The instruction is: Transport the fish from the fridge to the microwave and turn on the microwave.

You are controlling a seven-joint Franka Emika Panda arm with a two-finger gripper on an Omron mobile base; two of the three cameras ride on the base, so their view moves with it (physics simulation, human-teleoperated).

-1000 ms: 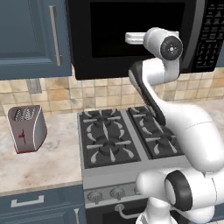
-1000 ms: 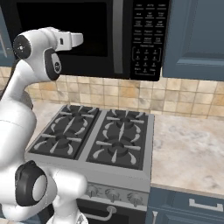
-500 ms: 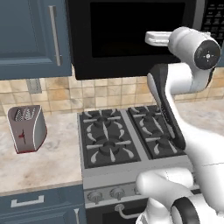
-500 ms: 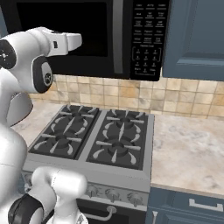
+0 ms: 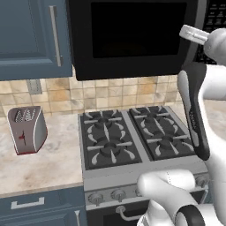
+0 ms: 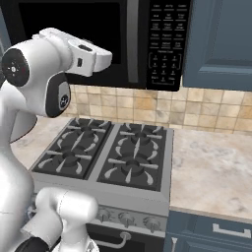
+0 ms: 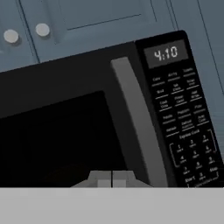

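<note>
The microwave (image 6: pixel 123 42) is looking like a big black box with its door closed. It is hanging over the stove (image 6: pixel 106 160), between dark blue cabinets (image 5: pixel 31 37). A long grey handle (image 7: pixel 138 127) is running down the door, and the keypad (image 7: pixel 186 131) is sitting beside it. Its little screen is showing 4:10. The claw (image 7: pixel 112 178) is pointing at the door, its two tips pressed together with nothing between them. The dark window is hiding the inside. A toaster (image 5: pixel 27 129) is sitting on the tabletop (image 5: pixel 39 163).
</note>
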